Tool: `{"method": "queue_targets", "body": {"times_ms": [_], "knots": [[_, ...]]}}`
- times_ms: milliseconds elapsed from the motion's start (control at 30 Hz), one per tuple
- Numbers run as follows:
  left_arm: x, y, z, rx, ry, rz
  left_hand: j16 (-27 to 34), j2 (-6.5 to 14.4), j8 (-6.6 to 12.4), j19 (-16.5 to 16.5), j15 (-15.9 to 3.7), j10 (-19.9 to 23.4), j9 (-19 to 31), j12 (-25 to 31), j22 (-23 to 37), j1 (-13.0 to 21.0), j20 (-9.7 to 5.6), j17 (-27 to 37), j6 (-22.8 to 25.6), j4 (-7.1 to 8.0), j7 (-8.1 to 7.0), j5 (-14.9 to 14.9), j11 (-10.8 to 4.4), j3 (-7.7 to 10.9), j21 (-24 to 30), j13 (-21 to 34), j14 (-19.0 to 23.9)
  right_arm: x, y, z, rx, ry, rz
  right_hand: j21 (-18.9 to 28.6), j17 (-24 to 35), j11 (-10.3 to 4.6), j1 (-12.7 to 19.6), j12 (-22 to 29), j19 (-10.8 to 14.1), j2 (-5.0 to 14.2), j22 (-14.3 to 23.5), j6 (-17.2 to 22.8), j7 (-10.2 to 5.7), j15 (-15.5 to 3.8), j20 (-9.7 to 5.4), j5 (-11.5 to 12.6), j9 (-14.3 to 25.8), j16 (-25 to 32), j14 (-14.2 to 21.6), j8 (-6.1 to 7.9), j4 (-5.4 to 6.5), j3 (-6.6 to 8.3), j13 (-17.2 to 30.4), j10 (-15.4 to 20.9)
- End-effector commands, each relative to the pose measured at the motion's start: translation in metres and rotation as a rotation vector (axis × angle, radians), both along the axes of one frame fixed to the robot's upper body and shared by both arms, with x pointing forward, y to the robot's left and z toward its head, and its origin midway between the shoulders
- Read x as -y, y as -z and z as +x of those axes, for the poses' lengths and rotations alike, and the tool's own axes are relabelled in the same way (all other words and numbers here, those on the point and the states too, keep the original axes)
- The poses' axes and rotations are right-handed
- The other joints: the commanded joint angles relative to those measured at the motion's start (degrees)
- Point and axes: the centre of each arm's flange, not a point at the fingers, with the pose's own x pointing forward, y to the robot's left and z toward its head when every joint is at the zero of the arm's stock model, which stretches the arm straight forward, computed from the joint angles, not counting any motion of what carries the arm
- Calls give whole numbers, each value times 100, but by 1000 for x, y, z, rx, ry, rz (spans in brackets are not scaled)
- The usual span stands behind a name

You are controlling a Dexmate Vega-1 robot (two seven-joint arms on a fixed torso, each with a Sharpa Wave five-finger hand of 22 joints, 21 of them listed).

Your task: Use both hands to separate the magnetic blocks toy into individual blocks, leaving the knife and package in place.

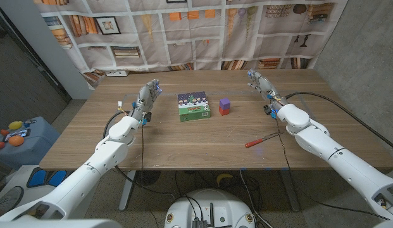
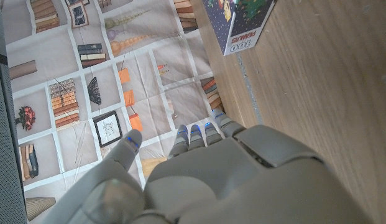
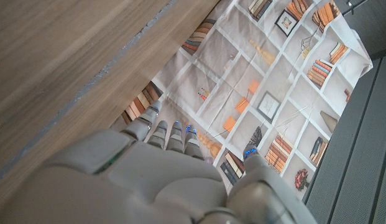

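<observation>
The magnetic blocks toy [image 1: 224, 106] stands near the table's middle: a purple block stacked on a red one. Just to its left lies the green package [image 1: 193, 106], whose corner [image 2: 239, 22] also appears in the left wrist view. A knife with a red handle [image 1: 262, 139] lies closer to the front, right of the toy. My left hand [image 1: 147, 96] hovers at the far left part of the table, fingers apart and holding nothing [image 2: 199, 180]. My right hand [image 1: 261, 84] is at the far right, also with fingers apart and nothing in it [image 3: 161, 180]. Both hands are well away from the toy.
The wooden table [image 1: 183, 142] ends at a back edge in front of a cloth printed with bookshelves [image 1: 202, 31]. Black cables [image 1: 323, 101] run along my right arm. At the picture's left edge stands a blue stand with small toys [image 1: 19, 136].
</observation>
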Motion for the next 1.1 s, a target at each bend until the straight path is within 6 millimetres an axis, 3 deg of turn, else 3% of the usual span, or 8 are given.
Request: {"method": "queue_targets", "body": {"times_ms": [33,133,433,667,1100], "knots": [[-7,-3,-2,4,-10,10,29,412,39,21,1,63,19,56,21,28,-36,10,70,-41,24,-11,-6,29,14,11,50,-6,-15,-11,18,68,-206,-1,-3,-39,116,26,-24,8,11,4,-68,-41,-11,10,26,-8,9,10,-71,9,12,39],[-8,-2,-2,1,-9,-1,29,409,46,20,-7,82,19,56,21,32,-36,9,98,-54,20,-14,-19,36,12,11,68,-7,-20,-14,15,85,-270,2,-18,-47,165,21,-32,-4,11,-20,-74,-27,-14,3,27,-17,-8,6,-123,23,13,24],[-12,-1,-4,-5,-22,6,23,403,45,-54,-38,134,19,55,21,40,-37,6,136,-92,3,-21,-62,56,-20,10,112,-14,-35,-21,31,128,-442,-9,-86,-86,502,-28,-205,-61,12,-153,-187,84,62,-58,42,-61,-171,7,-482,130,23,-210],[-16,-2,-4,-19,-19,16,29,395,42,-102,-66,169,19,52,21,43,-21,5,157,-120,-4,-28,-86,68,-33,10,172,-21,-44,-26,25,200,-629,-5,-108,-76,671,-29,-271,-91,13,-177,-251,175,136,-99,52,-69,-251,28,-664,182,29,-319],[-23,0,-11,-21,-26,10,28,394,60,-69,-72,228,20,49,22,41,-15,5,252,-152,4,-37,-103,90,-13,10,244,-31,-58,-31,21,250,-835,2,-135,-42,1169,-47,-448,-178,17,-344,-446,402,386,-170,81,-71,-471,54,-1101,336,43,-704]]}}
